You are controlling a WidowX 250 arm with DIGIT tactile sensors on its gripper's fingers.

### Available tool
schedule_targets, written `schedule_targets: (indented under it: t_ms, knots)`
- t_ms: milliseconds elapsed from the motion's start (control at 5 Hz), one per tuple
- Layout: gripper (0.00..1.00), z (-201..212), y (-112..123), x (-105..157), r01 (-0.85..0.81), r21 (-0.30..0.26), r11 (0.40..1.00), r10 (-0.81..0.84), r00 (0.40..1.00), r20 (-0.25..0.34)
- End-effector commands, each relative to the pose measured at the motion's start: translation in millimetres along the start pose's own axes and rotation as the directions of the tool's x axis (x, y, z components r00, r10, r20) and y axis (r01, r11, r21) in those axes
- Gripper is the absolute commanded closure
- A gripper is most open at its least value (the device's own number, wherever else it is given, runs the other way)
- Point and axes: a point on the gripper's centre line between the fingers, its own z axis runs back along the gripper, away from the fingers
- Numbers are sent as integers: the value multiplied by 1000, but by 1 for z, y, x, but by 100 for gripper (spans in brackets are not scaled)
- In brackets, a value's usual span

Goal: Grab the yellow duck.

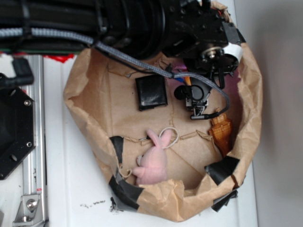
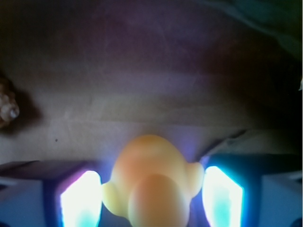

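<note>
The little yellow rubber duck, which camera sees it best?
The wrist view. There the small rounded yellow rubber duck fills the lower middle, sitting between the tool's two glowing fingers. In the exterior view the black arm hangs over that spot in the brown paper-lined basket, so no duck shows.

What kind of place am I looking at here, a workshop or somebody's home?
Probably a robot test bench, not a home. A robot arm reaches over a taped paper bin of toys: a pink bunny and a duck between the gripper fingers.
</note>
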Motion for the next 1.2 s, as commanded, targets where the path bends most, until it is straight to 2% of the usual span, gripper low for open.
schedule_targets:
  t_ms: [0,200,400,600,800,1000]
  knots:
    - [100,26,-1,8,13,20,1000,-14,997,77]
    - [100,31,-2,4,10,25,1000,-13,996,84]
    - [100,57,-9,-6,-8,24,1000,5,993,116]
    - [100,99,-21,-15,-41,-2,999,41,990,137]
    - [100,128,-33,-20,-98,-9,995,98,991,87]
    - [100,134,-42,-21,-143,-9,990,143,990,3]
